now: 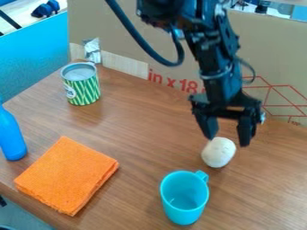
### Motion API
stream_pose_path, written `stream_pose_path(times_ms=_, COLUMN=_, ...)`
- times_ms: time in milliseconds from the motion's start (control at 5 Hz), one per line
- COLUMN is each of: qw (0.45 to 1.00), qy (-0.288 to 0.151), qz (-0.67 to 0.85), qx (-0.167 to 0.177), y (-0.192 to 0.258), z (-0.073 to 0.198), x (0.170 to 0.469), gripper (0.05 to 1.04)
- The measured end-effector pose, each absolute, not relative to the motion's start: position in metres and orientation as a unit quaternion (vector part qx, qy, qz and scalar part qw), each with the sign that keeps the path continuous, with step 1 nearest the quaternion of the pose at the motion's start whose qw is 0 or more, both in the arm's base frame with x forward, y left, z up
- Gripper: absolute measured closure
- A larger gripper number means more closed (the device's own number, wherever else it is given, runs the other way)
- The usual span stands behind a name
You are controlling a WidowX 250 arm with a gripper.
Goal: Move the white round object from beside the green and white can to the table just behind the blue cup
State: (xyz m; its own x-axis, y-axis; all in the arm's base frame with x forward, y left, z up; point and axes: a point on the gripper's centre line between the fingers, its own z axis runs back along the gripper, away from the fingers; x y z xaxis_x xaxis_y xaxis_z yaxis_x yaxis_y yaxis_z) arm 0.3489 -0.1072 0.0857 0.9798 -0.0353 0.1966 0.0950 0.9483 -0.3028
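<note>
The black gripper (228,138) hangs over the right part of the table, its two fingers apart with nothing held between them. Just below the fingertips a white, rounded object (219,152) rests on the wood, partly overlapped by the left finger; whether they touch I cannot tell. Nearer the front stands an upright turquoise cup (184,203), its handle toward the white object. A folded orange cloth (67,175) lies flat at the front left.
A green-and-white striped can (81,90) stands at the back left of the brown table (138,130). The blue bottle (10,137) is at the left edge. Cardboard (120,36) walls off the back, with a blue panel (33,58) on the left.
</note>
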Motion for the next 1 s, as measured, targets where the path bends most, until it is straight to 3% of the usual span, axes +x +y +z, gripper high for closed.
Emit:
stream_pose_path(times_ms=200, qw=0.979, qy=-0.144, qz=-0.032, qx=-0.141, y=-0.09, z=0.114, x=0.348, gripper=0.08)
stream_pose_path(times_ms=400, qw=0.981, qy=-0.177, qz=-0.014, qx=-0.081, y=-0.058, z=0.132, x=0.349, gripper=0.082)
stream_pose_path(times_ms=800, qw=0.986, qy=-0.151, qz=0.033, qx=0.062, y=0.029, z=0.127, x=0.355, gripper=0.082)
stream_pose_path(times_ms=1000, qw=0.988, qy=-0.125, qz=0.043, qx=0.074, y=0.057, z=0.118, x=0.356, gripper=0.082)
